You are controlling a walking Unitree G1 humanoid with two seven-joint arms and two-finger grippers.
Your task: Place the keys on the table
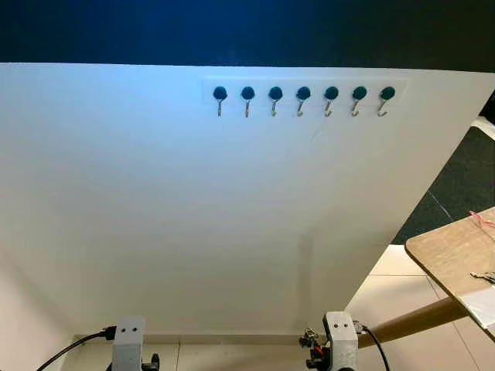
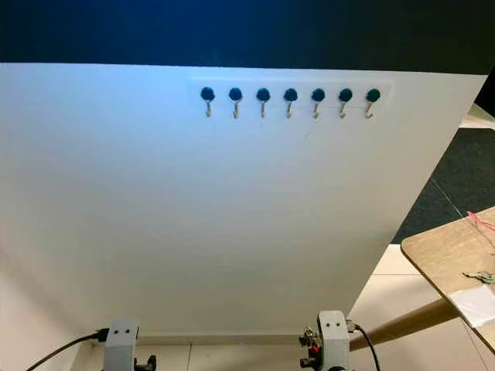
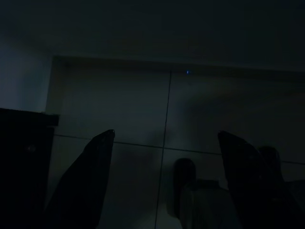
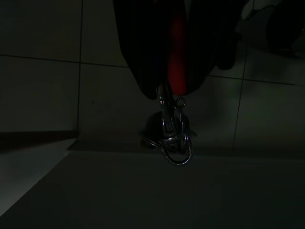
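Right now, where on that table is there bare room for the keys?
The wooden table is bare at its near rounded corner. The right side in view is taken: a set of keys lies beside a white sheet, with a pink cord further back. The right gripper holds the key ring low, above the floor.

A white wall [image 1: 193, 209] carries a row of seven hooks [image 1: 303, 99]. At right, a wooden worktop [image 1: 452, 259] holds some keys [image 1: 485, 276].
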